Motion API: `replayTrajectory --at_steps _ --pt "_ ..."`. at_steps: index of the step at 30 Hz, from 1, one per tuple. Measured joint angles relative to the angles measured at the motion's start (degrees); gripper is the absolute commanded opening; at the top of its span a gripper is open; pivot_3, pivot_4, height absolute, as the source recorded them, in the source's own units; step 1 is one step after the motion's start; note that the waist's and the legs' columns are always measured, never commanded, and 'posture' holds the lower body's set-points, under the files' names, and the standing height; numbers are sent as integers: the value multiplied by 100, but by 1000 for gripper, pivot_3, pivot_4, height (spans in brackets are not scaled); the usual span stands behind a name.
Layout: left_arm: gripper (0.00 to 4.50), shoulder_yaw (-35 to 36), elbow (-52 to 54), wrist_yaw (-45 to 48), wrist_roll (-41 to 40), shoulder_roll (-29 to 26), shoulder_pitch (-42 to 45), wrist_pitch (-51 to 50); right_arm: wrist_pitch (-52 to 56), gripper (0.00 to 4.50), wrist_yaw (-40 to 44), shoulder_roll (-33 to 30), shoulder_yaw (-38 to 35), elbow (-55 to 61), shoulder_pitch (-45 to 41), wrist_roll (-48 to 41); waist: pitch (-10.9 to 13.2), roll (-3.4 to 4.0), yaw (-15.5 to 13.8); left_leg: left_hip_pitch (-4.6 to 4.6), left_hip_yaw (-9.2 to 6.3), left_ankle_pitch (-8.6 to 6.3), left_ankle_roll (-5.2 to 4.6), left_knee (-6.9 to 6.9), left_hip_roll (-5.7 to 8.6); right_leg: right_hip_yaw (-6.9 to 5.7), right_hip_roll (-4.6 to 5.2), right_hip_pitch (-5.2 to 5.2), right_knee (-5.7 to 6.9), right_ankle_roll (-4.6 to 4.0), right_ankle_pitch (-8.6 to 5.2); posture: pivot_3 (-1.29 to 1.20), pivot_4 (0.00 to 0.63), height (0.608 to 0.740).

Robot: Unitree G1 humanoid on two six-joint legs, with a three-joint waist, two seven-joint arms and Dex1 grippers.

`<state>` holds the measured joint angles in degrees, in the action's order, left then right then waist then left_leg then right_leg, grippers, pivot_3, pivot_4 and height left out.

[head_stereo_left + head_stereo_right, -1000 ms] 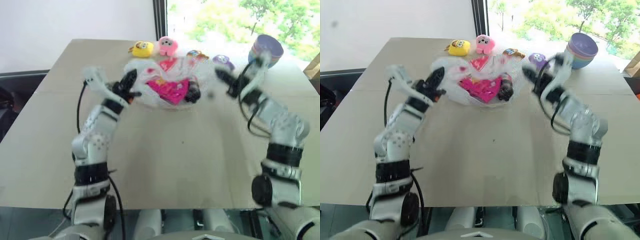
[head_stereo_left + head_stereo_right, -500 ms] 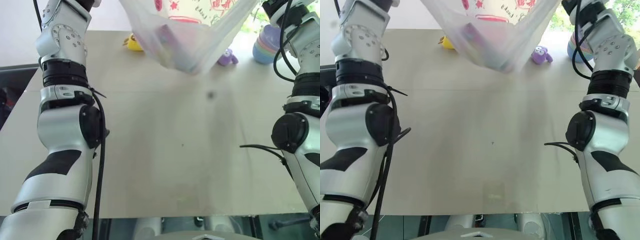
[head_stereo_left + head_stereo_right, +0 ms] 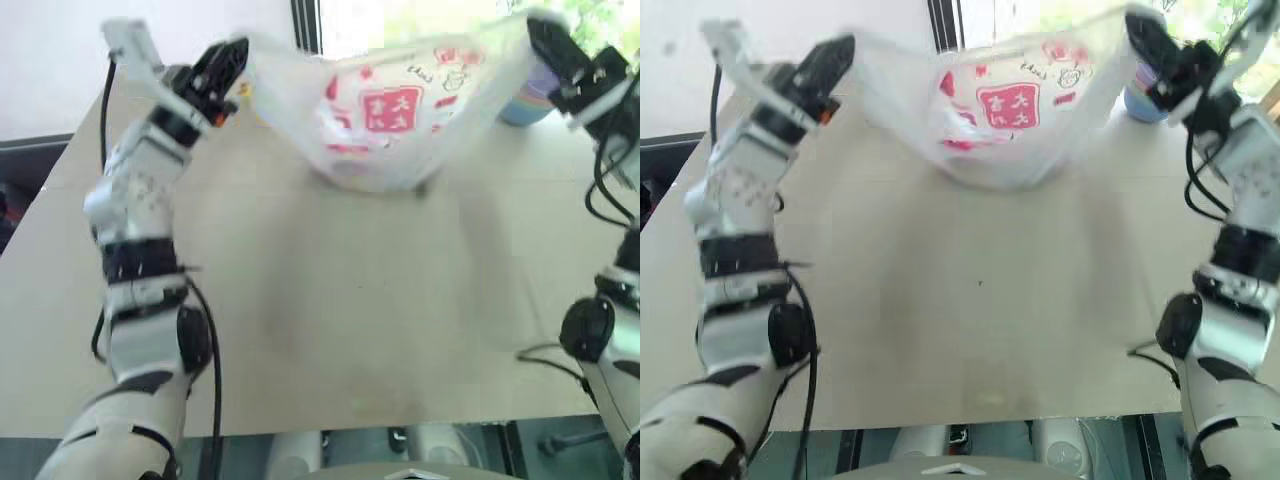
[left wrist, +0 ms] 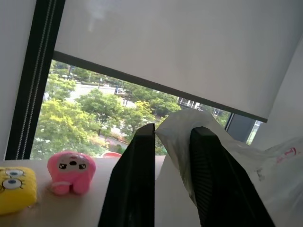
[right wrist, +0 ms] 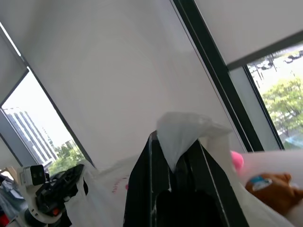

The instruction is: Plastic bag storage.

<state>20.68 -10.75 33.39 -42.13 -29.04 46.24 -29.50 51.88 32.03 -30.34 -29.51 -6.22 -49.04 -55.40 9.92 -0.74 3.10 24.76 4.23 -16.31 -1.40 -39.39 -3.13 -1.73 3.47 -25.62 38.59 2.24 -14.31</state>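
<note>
Arms raised, spread; each tool (image 3: pixel 228 62) (image 3: pixel 552 45) at plastic bag (image 3: pixel 385 115) corner.

The plastic bag (image 3: pixel 400 120) is translucent white with red print; the surface (image 3: pixel 350 300) is beige.

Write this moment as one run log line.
plastic bag: raised over table | left gripper: open | right gripper: shut on plastic bag

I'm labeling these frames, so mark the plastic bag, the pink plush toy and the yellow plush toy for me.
plastic bag (image 3: pixel 385 110): left eye view, on its red printed label.
pink plush toy (image 4: pixel 71 170): left wrist view, on its face.
yellow plush toy (image 4: pixel 14 189): left wrist view, on its front.
</note>
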Motion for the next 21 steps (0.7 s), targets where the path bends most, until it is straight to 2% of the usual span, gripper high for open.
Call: replayTrajectory --at_steps 1,3,4,6,7,10,13,17,21 --pt "2904 -10 678 -122 -112 1 -575 -221 197 1172 29 -125 50 484 590 -93 -10 0 -38 -2 0 0 0 2 1 2 1 4 -6 0 0 0 150 740" --pt "3932 -81 2010 -198 -309 -1 -2033 -561 596 2253 299 -502 216 1466 2117 -247 -39 3 -90 -42 -4 -3 -1 15 -1 5 7 40 -6 0 0 0 150 740" --pt "4417 -124 2297 -248 -324 13 -2577 -716 735 2759 410 -555 296 1657 2667 -259 -37 3 -112 -44 2 -3 -2 15 0 10 6 46 -19 1 -1 0 150 740" --pt "4500 -341 3095 -358 -417 116 -3742 -972 781 3766 858 -883 648 2257 3877 -173 -34 6 -167 -34 8 2 -11 -14 -3 22 -2 49 -59 3 -2 0 150 740" --pt "4500 -498 3486 -345 -409 122 -4265 -997 649 4332 1147 -1145 768 2543 4398 -16 -33 7 -208 -58 12 3 -16 -23 0 28 -4 72 -57 4 -1 0 150 740" --pt "4500 -804 4101 -226 -227 123 -5439 -914 -51 4427 1819 -1649 950 2818 5464 673 -30 0 -243 -222 13 -24 -59 -7 3 24 -19 235 -88 -5 -14 0 150 740" --pt "4500 -956 4205 -85 303 117 -6398 -434 -1268 4427 2389 -1788 1094 2686 6189 1552 -32 -6 -250 -298 9 -23 -57 -6 -5 36 -25 287 -83 -10 -25 0 150 740" --pt "4500 -971 3980 74 801 144 -6772 214 -2718 4427 2518 -1135 989 2074 6248 2093 -44 3 -247 -309 -1 -29 -37 -6 -11 56 -41 285 -70 -32 -10 0 150 740" --pt "4500 -938 3636 150 1250 146 -6762 879 -3711 4427 2508 -979 956 1213 6069 2619 -59 19 -248 -306 14 -14 -63 -6 -5 86 -62 280 -70 -44 -4 0 150 740"
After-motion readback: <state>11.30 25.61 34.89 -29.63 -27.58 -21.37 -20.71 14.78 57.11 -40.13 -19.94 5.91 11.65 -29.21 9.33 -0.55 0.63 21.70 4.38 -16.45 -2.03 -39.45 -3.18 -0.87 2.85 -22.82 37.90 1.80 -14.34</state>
